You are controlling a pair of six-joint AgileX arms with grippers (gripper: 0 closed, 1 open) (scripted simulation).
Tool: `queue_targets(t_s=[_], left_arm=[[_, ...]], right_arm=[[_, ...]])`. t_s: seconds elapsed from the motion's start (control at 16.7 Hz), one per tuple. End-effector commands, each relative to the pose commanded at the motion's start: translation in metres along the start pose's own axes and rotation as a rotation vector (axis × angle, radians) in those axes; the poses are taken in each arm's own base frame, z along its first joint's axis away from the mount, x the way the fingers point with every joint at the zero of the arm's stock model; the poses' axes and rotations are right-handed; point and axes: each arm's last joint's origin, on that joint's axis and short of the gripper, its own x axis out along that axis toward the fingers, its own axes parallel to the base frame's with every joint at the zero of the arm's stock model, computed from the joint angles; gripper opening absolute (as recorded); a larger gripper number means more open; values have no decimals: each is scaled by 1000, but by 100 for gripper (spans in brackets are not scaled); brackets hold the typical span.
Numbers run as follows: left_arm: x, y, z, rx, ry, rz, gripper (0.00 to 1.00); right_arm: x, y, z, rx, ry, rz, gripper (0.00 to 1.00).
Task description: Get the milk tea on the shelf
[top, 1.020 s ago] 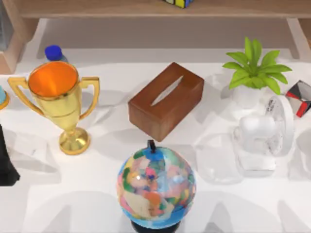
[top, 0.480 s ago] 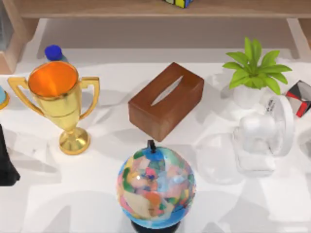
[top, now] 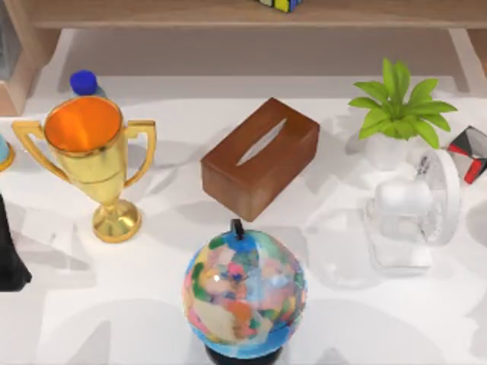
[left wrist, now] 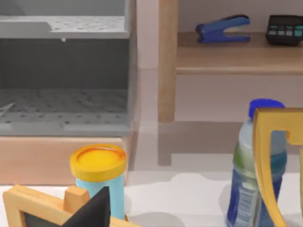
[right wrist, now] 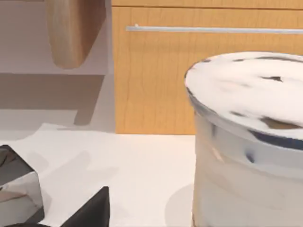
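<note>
The milk tea (right wrist: 251,142), a pale cup flecked with dark spots under a rounded lid, looms close in the right wrist view, standing on the white table. A dark part of my right gripper (right wrist: 90,210) pokes in beside it, apart from the cup. The shelf (top: 152,14) is a light wooden board along the far edge in the top view, with a wooden upright (left wrist: 167,61) in the left wrist view. My left arm (top: 7,258) sits at the table's left edge, and a dark tip of its gripper (left wrist: 94,210) appears in its wrist view.
A gold trophy (top: 91,163), blue bottle (top: 84,81), brown tissue box (top: 260,156), globe (top: 243,285), potted plant (top: 396,114), white fan (top: 415,209) and faceted cube (top: 470,152) crowd the table. A puzzle cube (top: 278,4), stapler (left wrist: 222,28) and calculator (left wrist: 284,29) lie on the shelf.
Soft shadows on the table's right side have shifted. No object in the top view has moved.
</note>
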Motion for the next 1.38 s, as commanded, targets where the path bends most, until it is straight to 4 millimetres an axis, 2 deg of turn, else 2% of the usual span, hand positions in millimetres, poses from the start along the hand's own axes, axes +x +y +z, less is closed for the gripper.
queue_targets(t_s=[0.3, 0.72, 0.9, 1.2, 1.38], left_arm=[[0, 0, 0, 0, 0, 0, 100], [0, 0, 0, 0, 0, 0, 100], [0, 0, 0, 0, 0, 0, 100], [0, 0, 0, 0, 0, 0, 100], [0, 0, 0, 0, 0, 0, 100]], right_arm=[[-7, -21, -28, 12, 6, 0, 100], [-7, -22, -31, 15, 8, 2, 100], [11, -25, -31, 13, 6, 0, 100], [62, -25, -32, 12, 5, 0, 100], [72, -23, -32, 13, 6, 0, 100]])
